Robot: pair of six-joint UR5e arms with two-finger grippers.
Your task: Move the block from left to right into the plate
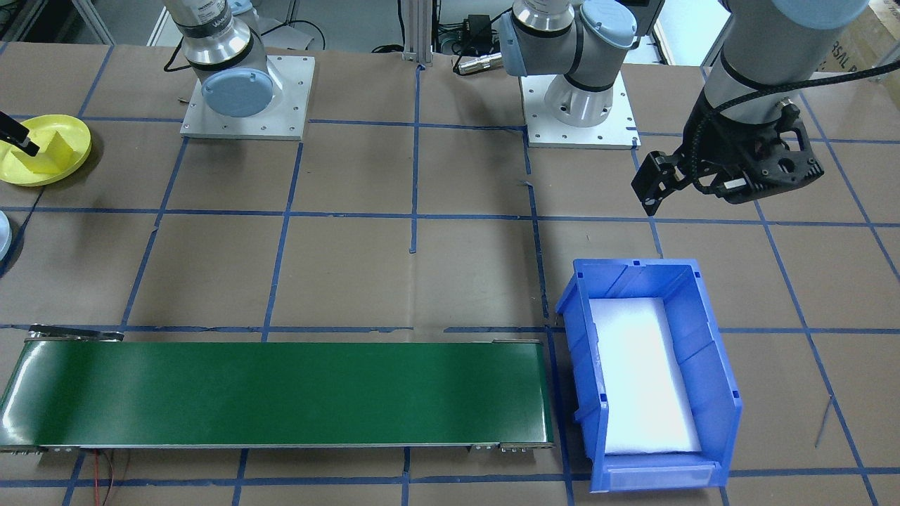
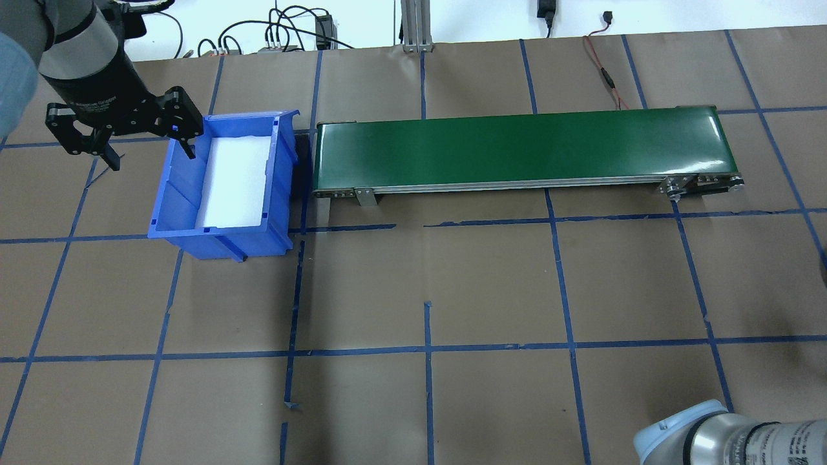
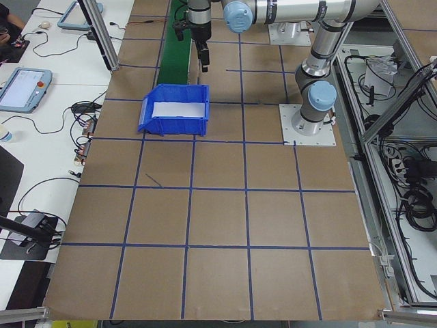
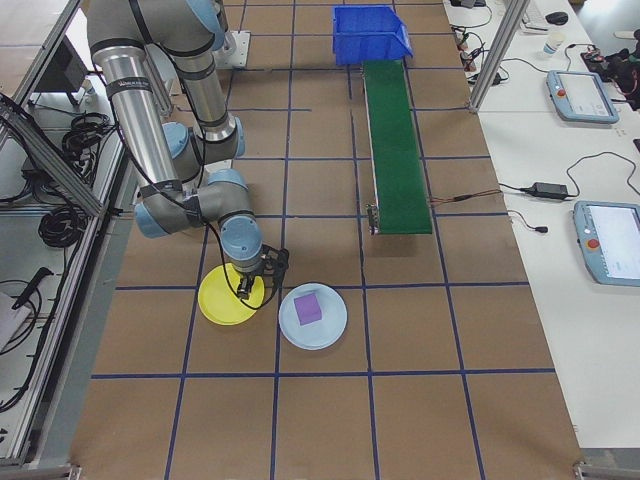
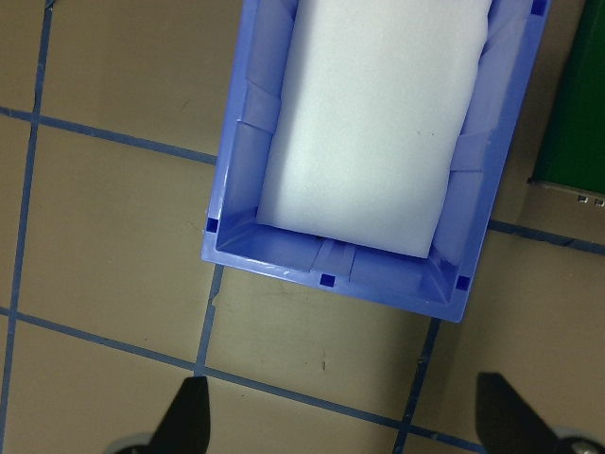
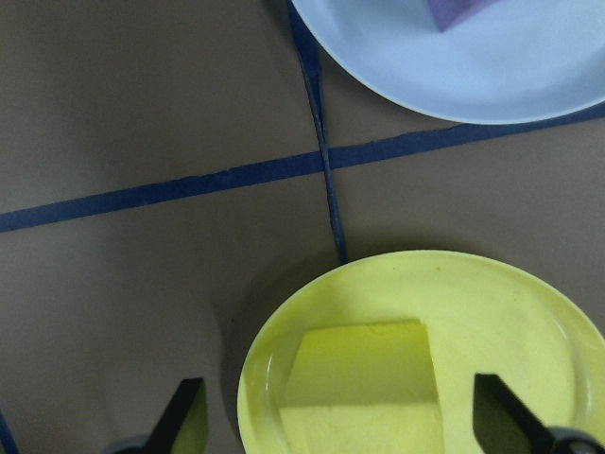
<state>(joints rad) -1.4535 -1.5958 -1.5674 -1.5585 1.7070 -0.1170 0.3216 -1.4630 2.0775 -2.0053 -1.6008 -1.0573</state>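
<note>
Front-facing view: the yellow block (image 1: 55, 151) lies in the yellow plate (image 1: 70, 130) at the bench's far edge on the robot's right, with one finger of the right end effector (image 1: 17, 137) beside it; the left end effector (image 1: 692, 184) hangs well apart, above the bench near the blue bin (image 1: 654, 379). Overhead view: the left end effector (image 2: 126, 139) stands with jaws spread, holding nothing, at the bin's (image 2: 223, 232) outer end; the green conveyor (image 2: 523, 152) carries nothing. Right exterior view: the right arm stoops over the plate (image 4: 218, 305); a purple block (image 4: 308, 308) sits in a pale blue plate (image 4: 330, 330) just beside it. Right wrist view: both fingers (image 6: 180, 416) are spread wide, clear of the block (image 6: 364, 383), gripping nothing. Judgement: placement looks complete; the next move calls for a straight lift clear of the plate.
</note>
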